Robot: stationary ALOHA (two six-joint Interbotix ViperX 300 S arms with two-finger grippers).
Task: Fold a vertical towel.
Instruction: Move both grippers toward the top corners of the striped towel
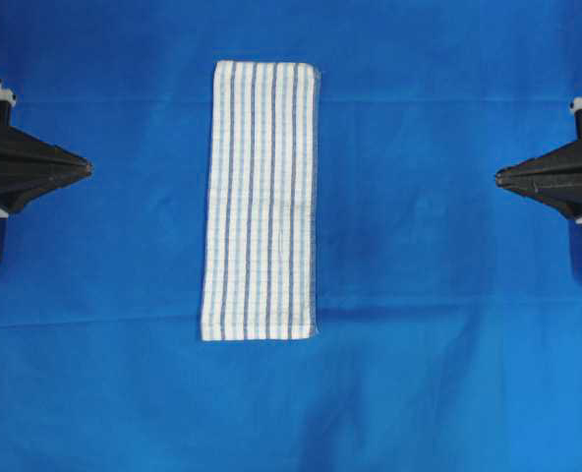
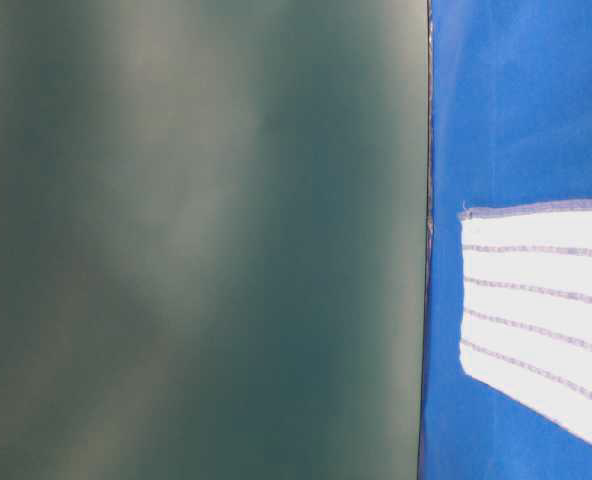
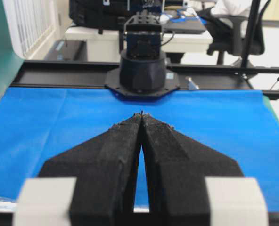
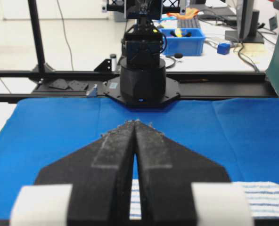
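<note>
Right gripper (image 4: pixel 135 123) fills the lower frame, black fingers (image 4: pixel 113 155) pressed together, tips meeting at centre and pointing to 12 o'clock. Blue cloth (image 4: pixel 45 127) spreads beneath it. Striped towel (image 4: pixel 264 197) shows at 5 o'clock, with a sliver between the fingers. Other arm's base (image 4: pixel 142 82) stands at 12 o'clock on a black rail (image 4: pixel 224 89). Blue bin (image 4: pixel 184 37) behind it on a desk.

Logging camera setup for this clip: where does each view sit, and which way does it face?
Overhead: above, looking down on the towel between left gripper and right gripper.
Table-level: at the blue cloth edge, image turned sideways; no robot shows.
Left wrist: behind its shut jaws, facing the opposite arm's base.
Right wrist: likewise, jaws shut.
Overhead, table-level and right wrist share the towel.
</note>
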